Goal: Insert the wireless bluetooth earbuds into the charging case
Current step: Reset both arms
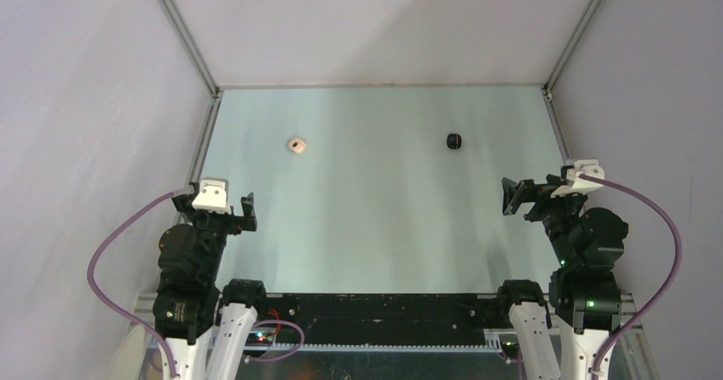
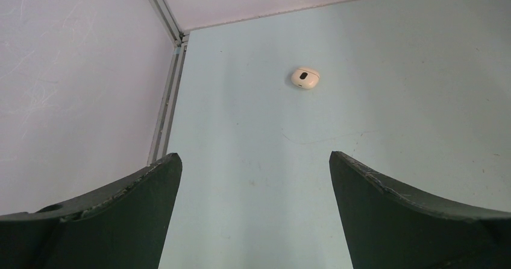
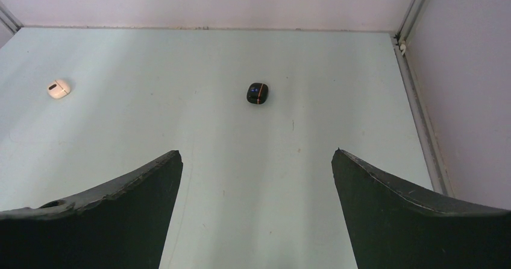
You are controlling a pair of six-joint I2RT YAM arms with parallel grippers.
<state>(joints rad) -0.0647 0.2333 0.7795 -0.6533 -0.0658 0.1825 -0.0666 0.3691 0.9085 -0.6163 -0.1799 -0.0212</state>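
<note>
Two small pebble-like charging cases lie on the pale green table. The cream-white case (image 1: 296, 145) (image 2: 305, 77) (image 3: 59, 88) is on the left and the black case (image 1: 454, 141) (image 3: 257, 93) on the right. No earbuds are in view. My left gripper (image 1: 244, 212) (image 2: 253, 155) hangs open near the left wall, well short of the cream-white case, with nothing between its fingers. My right gripper (image 1: 514, 197) (image 3: 256, 153) is open too, near the right wall and short of the black case, and is likewise empty.
Grey walls enclose the table on the left, right and back, with metal rails (image 1: 205, 133) (image 1: 556, 124) along the side edges. Both arm bases (image 1: 384, 312) sit at the near edge.
</note>
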